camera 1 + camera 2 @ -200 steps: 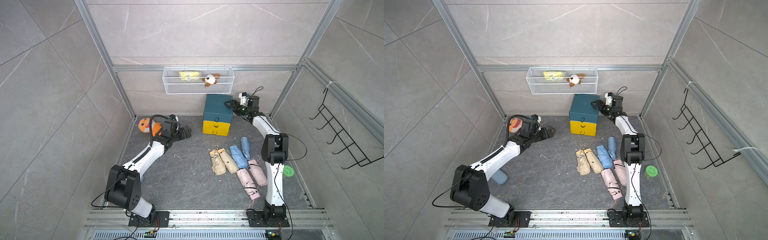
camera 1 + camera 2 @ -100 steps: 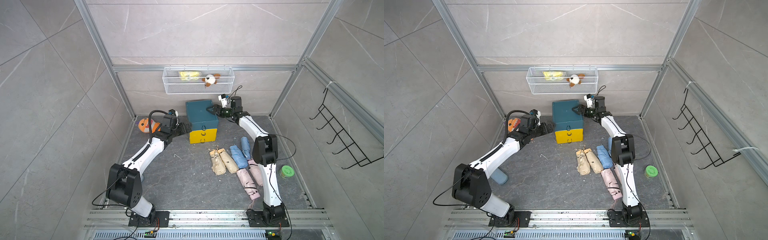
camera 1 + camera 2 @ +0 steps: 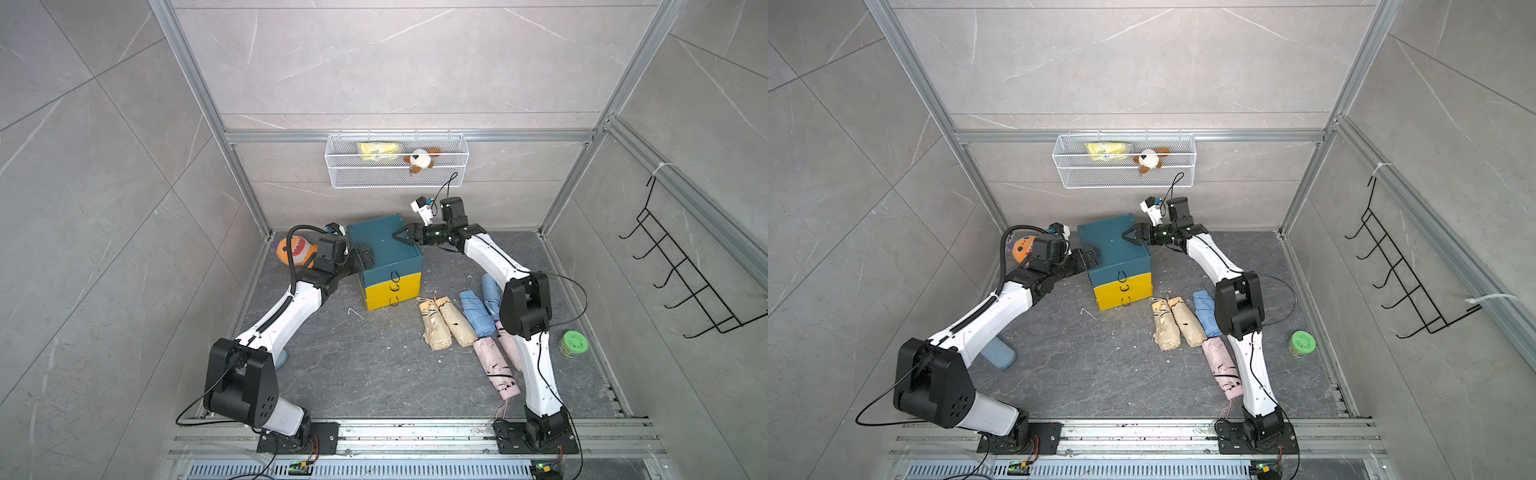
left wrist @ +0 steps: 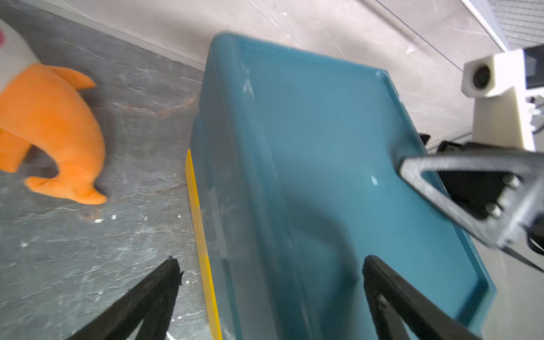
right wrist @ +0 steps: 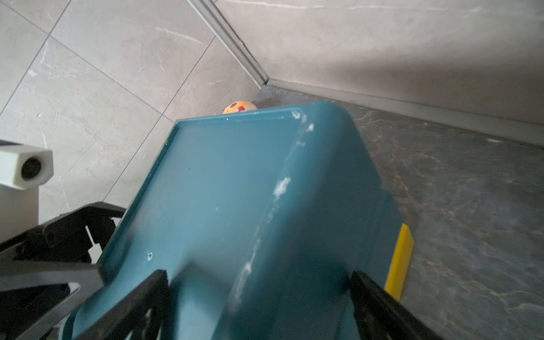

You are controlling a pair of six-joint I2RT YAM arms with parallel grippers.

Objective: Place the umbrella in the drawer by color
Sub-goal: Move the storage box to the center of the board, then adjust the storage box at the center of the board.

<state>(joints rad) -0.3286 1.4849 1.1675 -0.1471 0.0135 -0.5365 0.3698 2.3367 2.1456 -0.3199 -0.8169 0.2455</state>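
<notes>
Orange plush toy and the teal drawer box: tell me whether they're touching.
Apart. The left wrist view shows a strip of bare grey floor between the orange plush toy and the teal drawer box.

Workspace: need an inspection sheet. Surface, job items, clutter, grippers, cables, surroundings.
Surface: dark stone-look floor, small white scraps scattered.
Job's things: drawer box, teal over yellow, drawers look shut; beige umbrellas, blue umbrellas, pink umbrellas, all folded, lying beside the right arm.
Clutter: orange plush; green-lidded jar; pale blue roll under the left arm.
Grippers: left gripper open at the box's side; right gripper open over its top edge.
Cables: black cable looping off the right arm.
Surroundings: wire basket on the back wall holding a yellow packet and small toy; hook rack on the side wall.
</notes>
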